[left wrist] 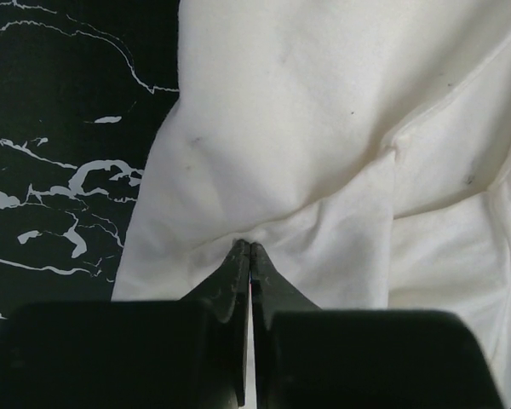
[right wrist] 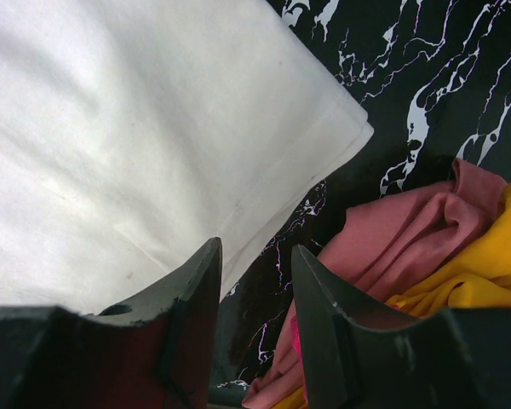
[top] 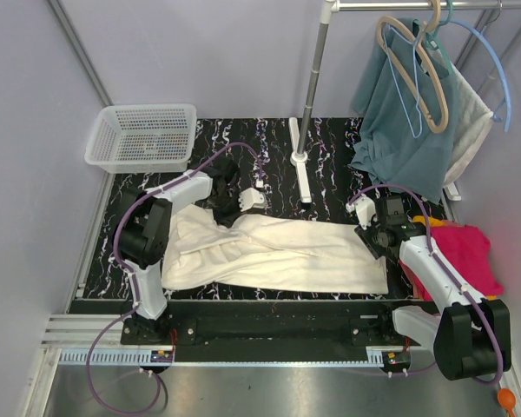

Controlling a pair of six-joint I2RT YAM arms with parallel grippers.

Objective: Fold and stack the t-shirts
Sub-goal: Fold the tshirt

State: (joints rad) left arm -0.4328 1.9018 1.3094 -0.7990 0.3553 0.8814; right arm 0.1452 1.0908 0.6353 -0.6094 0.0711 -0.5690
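A large cream t-shirt lies spread across the black marbled table. In the left wrist view the cream t-shirt puckers toward my left gripper, which is shut on a pinch of its cloth near its left edge. From above, the left gripper sits at the shirt's upper left. My right gripper hangs open over the cream t-shirt's right hem and bare table, holding nothing. Beside it lie a crumpled pink t-shirt and an orange t-shirt. The top view shows the right gripper and the pink t-shirt.
A white mesh basket stands at the back left. A clothes rack pole rises from a white foot at the back middle. A teal garment hangs on hangers at the back right.
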